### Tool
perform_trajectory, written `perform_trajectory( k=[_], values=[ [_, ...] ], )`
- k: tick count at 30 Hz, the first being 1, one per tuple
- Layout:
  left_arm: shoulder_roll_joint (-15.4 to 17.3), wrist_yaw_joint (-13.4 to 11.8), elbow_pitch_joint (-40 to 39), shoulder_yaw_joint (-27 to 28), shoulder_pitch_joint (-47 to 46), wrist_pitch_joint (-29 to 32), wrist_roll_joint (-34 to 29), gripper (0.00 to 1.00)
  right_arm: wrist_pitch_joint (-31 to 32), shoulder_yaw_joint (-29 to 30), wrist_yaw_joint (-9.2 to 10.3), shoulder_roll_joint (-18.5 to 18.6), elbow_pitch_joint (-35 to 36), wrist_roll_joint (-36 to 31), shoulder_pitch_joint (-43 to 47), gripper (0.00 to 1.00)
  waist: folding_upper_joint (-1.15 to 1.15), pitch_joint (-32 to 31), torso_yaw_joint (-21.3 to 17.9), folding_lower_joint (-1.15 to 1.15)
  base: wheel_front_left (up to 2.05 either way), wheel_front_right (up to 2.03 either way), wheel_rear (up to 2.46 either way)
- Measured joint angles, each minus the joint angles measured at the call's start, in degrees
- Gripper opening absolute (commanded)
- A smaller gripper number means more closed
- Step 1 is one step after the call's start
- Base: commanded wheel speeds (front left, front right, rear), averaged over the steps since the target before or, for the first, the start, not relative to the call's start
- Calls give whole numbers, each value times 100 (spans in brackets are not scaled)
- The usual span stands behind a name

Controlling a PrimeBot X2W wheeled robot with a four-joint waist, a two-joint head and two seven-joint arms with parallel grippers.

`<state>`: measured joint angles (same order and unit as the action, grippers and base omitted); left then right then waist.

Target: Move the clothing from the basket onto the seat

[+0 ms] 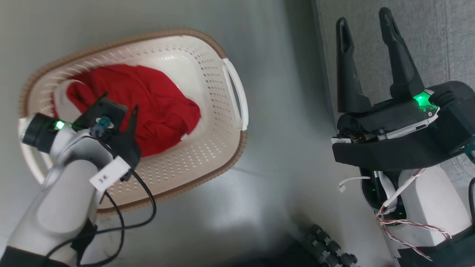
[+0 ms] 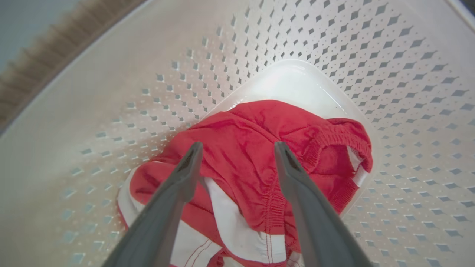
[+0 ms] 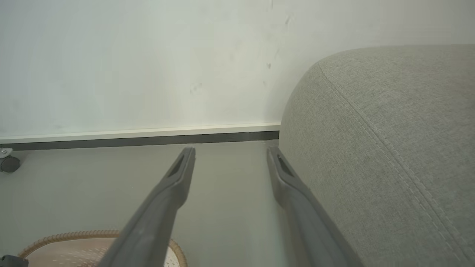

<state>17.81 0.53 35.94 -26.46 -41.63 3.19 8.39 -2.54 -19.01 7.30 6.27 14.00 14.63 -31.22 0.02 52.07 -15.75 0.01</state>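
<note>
grey floor [image 1: 274, 148] lies bare between the laundry basket [image 1: 219, 122] at left and the seat [image 1: 438, 37] edge at upper right. the red clothing [image 1: 156, 100] sits in the basket, with the left gripper [image 2: 237, 146] spread wide over it. the right gripper [image 1: 364, 16] is wide and empty by the seat's edge.

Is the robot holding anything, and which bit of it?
Nothing is held. The left gripper hangs open above the clothing in the basket; the right gripper is open and empty beside the seat.
</note>
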Motion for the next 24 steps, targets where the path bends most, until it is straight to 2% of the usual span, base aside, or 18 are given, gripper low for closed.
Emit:
perform_trajectory(
  k=[12,24],
  values=[
    [162,71,680,147,-317,81,7,100,-299,-99,0,-158,-265,101,-99,100,-1,576,-446,0,0,0,0],
    [-48,258,1318,123,-525,185,168,100,-524,-105,0,-198,-525,147,-85,100,-1,689,-617,-1,0,0,0]
  ],
)
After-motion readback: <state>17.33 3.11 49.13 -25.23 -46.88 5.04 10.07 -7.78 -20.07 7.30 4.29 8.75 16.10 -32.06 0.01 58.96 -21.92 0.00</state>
